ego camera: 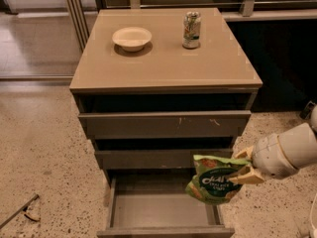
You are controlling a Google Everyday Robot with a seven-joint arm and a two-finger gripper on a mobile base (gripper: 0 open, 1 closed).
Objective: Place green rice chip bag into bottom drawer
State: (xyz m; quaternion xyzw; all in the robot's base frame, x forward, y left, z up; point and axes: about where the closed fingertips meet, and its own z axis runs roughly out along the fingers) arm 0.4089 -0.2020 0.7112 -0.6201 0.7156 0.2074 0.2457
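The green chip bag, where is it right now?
The green rice chip bag hangs low on the right of the camera view, pinched in the gripper, over the right side of the open bottom drawer.

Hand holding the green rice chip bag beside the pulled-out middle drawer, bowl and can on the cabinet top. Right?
One thing is off: the pulled-out drawer is the bottom drawer, not the middle drawer, as the camera view shows. The rest stands: the hand holds the green rice chip bag at that drawer's right side, and the bowl and can sit on the cabinet top.
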